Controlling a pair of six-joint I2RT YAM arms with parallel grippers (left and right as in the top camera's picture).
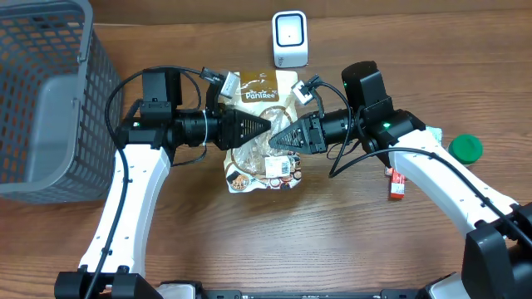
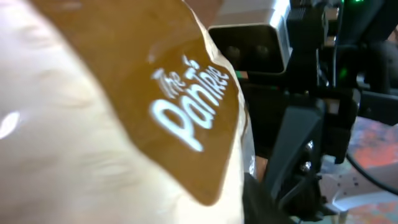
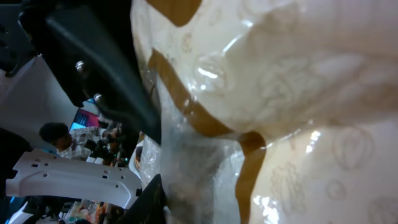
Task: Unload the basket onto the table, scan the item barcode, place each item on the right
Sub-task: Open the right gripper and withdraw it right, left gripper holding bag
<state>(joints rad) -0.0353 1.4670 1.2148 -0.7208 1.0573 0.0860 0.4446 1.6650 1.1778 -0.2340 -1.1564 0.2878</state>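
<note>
snack bag [image 1: 259, 91], seen from overhead just below the white scanner [image 1: 289, 39], label side up, between both arms. right gripper [image 1: 273, 141]: jaws nearly closed, pinching the bag's crinkled middle. left gripper [image 1: 268, 124]: tips at the bag; whether they grip cannot be told. grey basket [image 1: 50, 100] far left of the scanner; green cap [image 1: 465, 148] lower right.

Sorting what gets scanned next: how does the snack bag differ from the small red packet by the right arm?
The snack bag is cream and brown, and far larger than the red packet. The right claw grips the snack bag, while the red packet lies untouched on the table. Both look like packaged goods.
</note>
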